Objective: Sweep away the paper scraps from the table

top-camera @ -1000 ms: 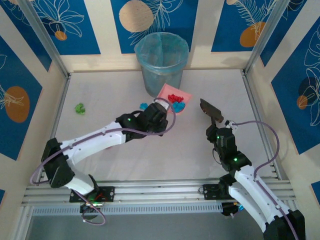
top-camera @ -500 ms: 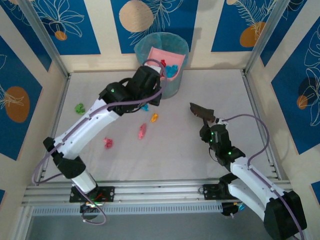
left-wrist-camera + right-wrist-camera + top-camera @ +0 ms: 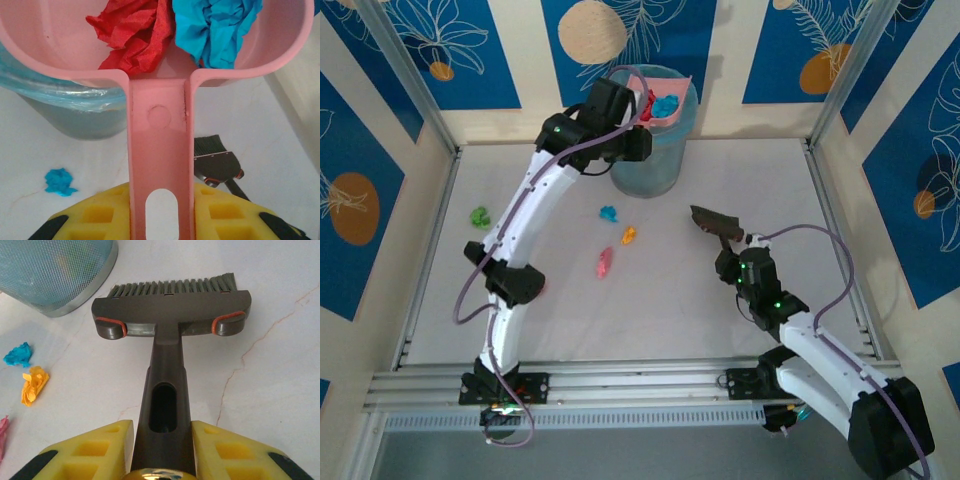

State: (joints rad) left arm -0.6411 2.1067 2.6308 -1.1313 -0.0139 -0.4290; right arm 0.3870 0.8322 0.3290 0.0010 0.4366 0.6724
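I am gripping the flat handle of the pink dustpan (image 3: 160,135) in my left gripper (image 3: 161,212), the jaws standing narrow and pressing on either side of that handle. I am holding the dustpan up at the rim of the blue mesh bin (image 3: 648,160), with its tray hanging over the bin's open mouth. Two of the paper scraps (image 3: 665,103) are riding in the tray above the bin's rim: a red scrap (image 3: 131,36) and a cyan scrap (image 3: 216,29), touching each other.

My right gripper (image 3: 162,442) is squeezing partly closed on the stem of the dark brush (image 3: 170,315). I am holding the brush to the near right of the bin, apart from it, with its bristles pointing away from me. I cannot tell whether they are touching the table (image 3: 660,320).

Other scraps are lying on the table on the near side of the bin. A second cyan bit (image 3: 609,213) is lying near the bin's base. An orange bit (image 3: 629,236) is lying just past it, farther from the bin, and a pink bit (image 3: 604,263) is lying farther out again. A green bit (image 3: 479,215) is lying well apart, off to the bin's left.
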